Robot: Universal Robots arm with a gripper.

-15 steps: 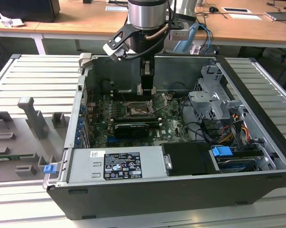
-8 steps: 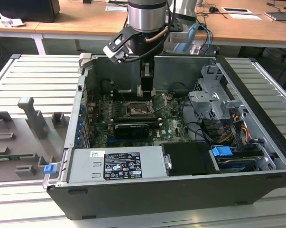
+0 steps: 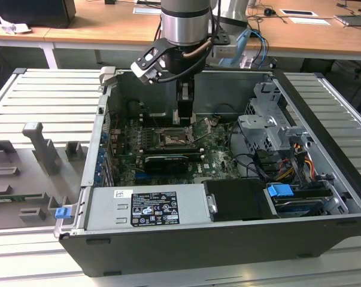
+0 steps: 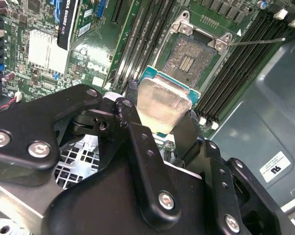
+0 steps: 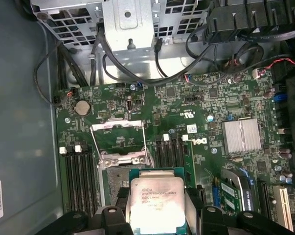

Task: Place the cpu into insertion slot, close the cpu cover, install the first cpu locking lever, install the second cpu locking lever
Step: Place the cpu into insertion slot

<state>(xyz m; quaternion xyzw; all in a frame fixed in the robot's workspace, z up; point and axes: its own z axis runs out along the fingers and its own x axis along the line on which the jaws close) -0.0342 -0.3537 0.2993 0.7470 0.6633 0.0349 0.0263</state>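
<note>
Pincer: you have the gripper [image 4: 159, 120] clamped on the cpu [image 4: 162, 100], gripping two opposite edges.
Chip position: you hold it above the board, near the bare socket [image 4: 189, 61], not seated.
Lid: the cpu cover [image 5: 119, 126] stands swung open.

The cpu [image 5: 154, 203] has a dull silvery-beige top with a teal-green rim peeking out round the edge. The end effector [image 4: 161, 106] is matte black all over, dotted with shiny silver screws. The motherboard [image 5: 152, 107] is dark green, speckled with tiny silver and black bits. It has black memory slots [image 5: 79, 181] with white end clips. The heatsink [image 5: 241, 137] is pale silver with fine stripes. The case [image 3: 168, 257] is charcoal, and the power supply [image 3: 102, 206] is light grey with a black-and-white label. There's a bright blue latch [image 3: 281, 194], and a light wood tabletop [image 3: 108, 33] behind.
</note>
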